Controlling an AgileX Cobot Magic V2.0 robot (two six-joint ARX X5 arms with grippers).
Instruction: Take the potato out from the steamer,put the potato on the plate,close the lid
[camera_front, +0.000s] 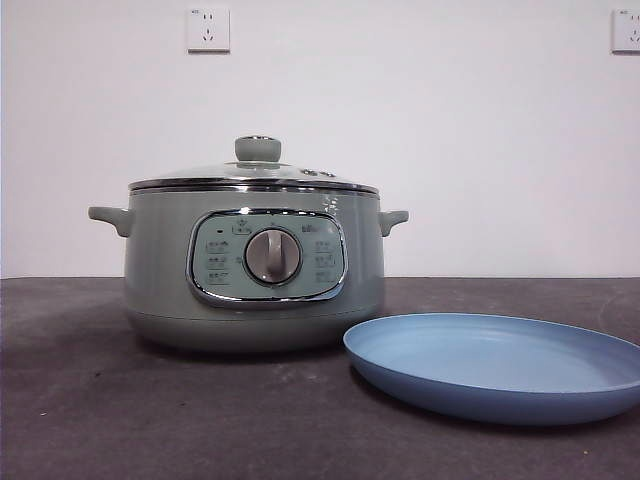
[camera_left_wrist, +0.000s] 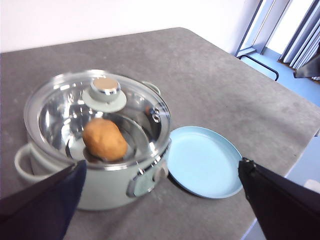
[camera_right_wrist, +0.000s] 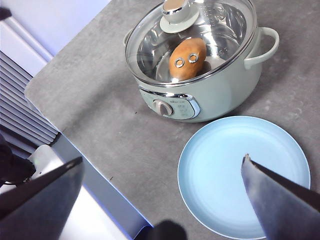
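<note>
Both grippers, left (camera_left_wrist: 160, 200) and right (camera_right_wrist: 162, 200), hang released; lid (camera_front: 256, 172) covers steamer (camera_front: 255, 265), potato (camera_left_wrist: 104, 139) inside; plate (camera_front: 500, 365) waits at steamer's 4 o'clock.

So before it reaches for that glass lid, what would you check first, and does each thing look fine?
1. Lid seated on the steamer, knob free to grasp: ok.
2. Potato lying inside the steamer, seen through the glass: ok.
3. Plate bare, beside the steamer: ok.
4. Left end effector open, holding nothing: ok.
5. Right end effector open, holding nothing: ok.
6. Whether the lid or potato is hot: cannot tell.
</note>
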